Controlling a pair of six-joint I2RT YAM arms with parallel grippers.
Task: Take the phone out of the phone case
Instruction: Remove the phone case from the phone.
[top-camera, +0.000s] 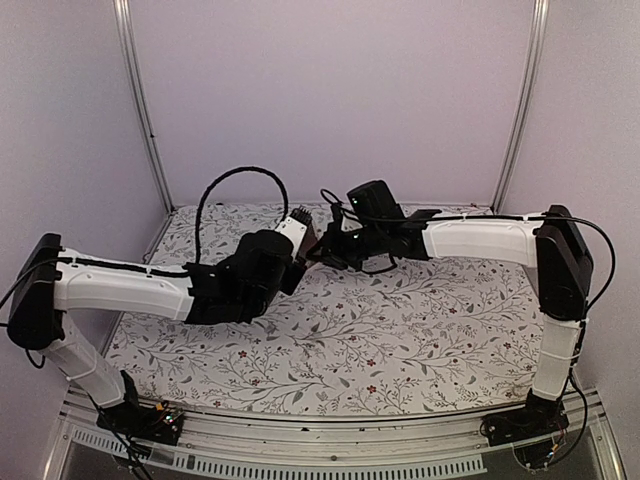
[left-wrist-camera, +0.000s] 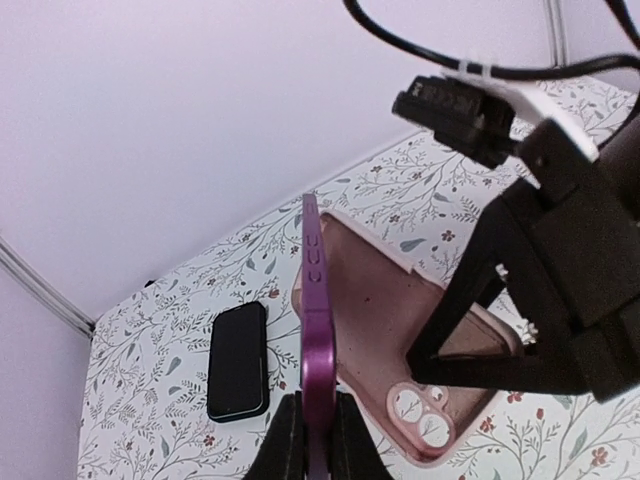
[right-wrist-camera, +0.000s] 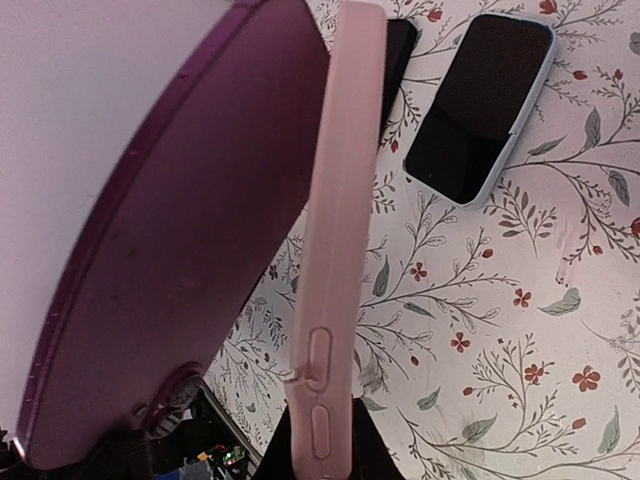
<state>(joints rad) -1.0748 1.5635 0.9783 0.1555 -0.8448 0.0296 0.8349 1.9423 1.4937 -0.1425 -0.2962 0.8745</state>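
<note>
while the pink case and a purple phone or case hang above the table (top-camera: 400, 330), the job looks largely done. the pink case (left-wrist-camera: 400, 320), pinched by its edge in the right gripper (right-wrist-camera: 322, 455), shows a bare inside with its camera holes open, so i judge it holds no phone. the left gripper (left-wrist-camera: 318, 430) is clamped narrow on the edge of the purple piece (left-wrist-camera: 316, 290), which stands upright just beside the pink case. whether it is a phone, a case with something in it or a case alone i cannot tell: one wrist view shows it edge-on, the other only its back. a black phone (left-wrist-camera: 238, 360) lies flat on the table, well apart from both, and whether it is the one taken out i cannot tell either. what seems left is to set both held things down.

only the left wrist view shows the pink case's empty hollow. only the right wrist view shows a blue-rimmed phone (right-wrist-camera: 480, 100) lying on the table, near a dark phone half hidden behind the pink case. the top view shows little of the two held things between the two wrists.
</note>
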